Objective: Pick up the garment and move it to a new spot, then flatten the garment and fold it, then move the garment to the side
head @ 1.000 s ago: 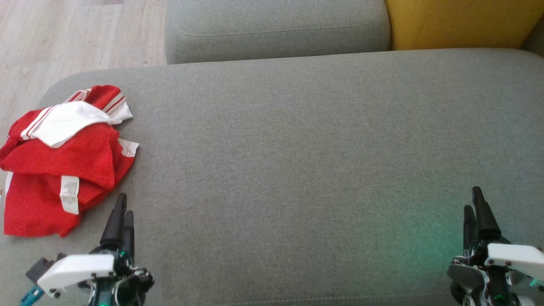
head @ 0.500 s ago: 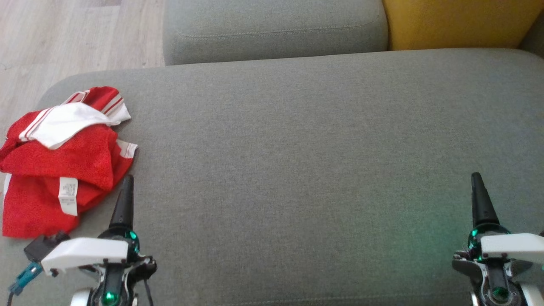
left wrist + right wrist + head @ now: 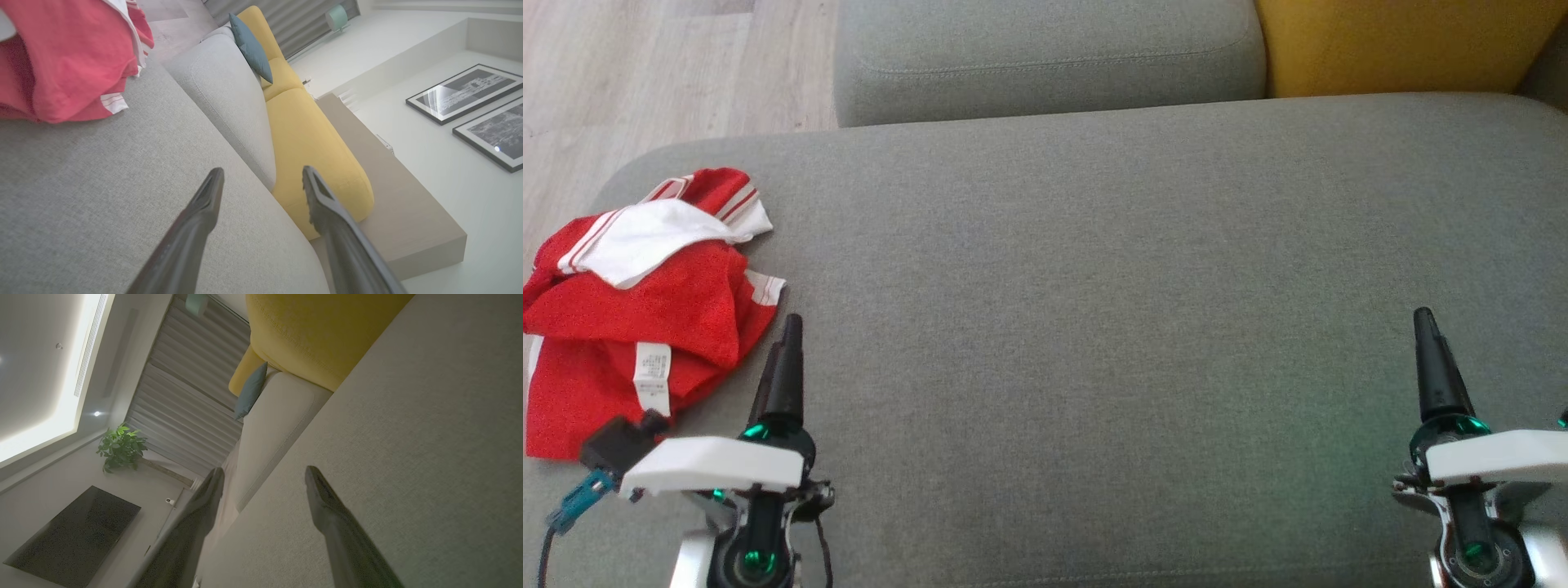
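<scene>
A crumpled red garment (image 3: 645,318) with white striped trim and a white care label lies at the left end of the grey sofa seat (image 3: 1094,286). In the left wrist view the red garment (image 3: 57,61) sits at the upper left. My left gripper (image 3: 788,343) hovers just right of the garment's near edge, open and holding nothing, as the gap between its fingers (image 3: 263,179) shows. My right gripper (image 3: 1425,339) is far off at the seat's right side, also open (image 3: 263,475) and empty.
A grey cushion (image 3: 1045,57) and a yellow cushion (image 3: 1405,41) line the back of the seat. Wooden floor (image 3: 645,73) lies beyond the left end. A blue pillow (image 3: 251,47) rests on the sofa in the left wrist view.
Both grippers have moved forward over the seat, the left one drawing level with the garment's right edge. The garment has not moved.
</scene>
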{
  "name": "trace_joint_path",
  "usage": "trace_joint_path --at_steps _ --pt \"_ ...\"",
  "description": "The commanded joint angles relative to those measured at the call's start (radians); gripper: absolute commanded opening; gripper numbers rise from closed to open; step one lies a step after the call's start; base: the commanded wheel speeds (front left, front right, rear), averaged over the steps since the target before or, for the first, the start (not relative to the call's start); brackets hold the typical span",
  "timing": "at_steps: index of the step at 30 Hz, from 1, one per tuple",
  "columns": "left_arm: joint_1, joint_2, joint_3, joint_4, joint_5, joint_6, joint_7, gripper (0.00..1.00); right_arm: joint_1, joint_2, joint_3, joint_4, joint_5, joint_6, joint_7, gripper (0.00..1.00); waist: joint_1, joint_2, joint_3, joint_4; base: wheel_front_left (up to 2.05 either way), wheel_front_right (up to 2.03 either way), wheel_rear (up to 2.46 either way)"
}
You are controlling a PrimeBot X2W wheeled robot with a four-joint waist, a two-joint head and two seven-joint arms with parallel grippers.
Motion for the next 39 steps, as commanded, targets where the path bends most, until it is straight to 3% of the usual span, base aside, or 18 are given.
trace_joint_path --at_steps 1,20,39 --pt "-0.061 0.021 0.0 -0.044 0.036 -0.005 -0.012 1.0 -0.051 -0.023 0.011 -0.048 -0.033 0.0 -0.002 1.0 0.0 0.0 0.0 -0.001 0.0 0.0 0.0" --pt "-0.07 0.04 -0.046 -0.079 0.315 0.001 -0.068 1.0 -0.035 -0.044 0.047 -0.102 -0.317 0.0 -0.001 1.0 0.0 0.0 -0.004 -0.013 0.0 0.0 0.0" --pt "-0.03 0.061 -0.062 -0.099 0.585 0.072 -0.126 1.0 -0.011 -0.035 0.078 -0.127 -0.566 -0.001 -0.017 1.0 0.0 0.0 -0.004 -0.017 0.0 0.0 0.0"
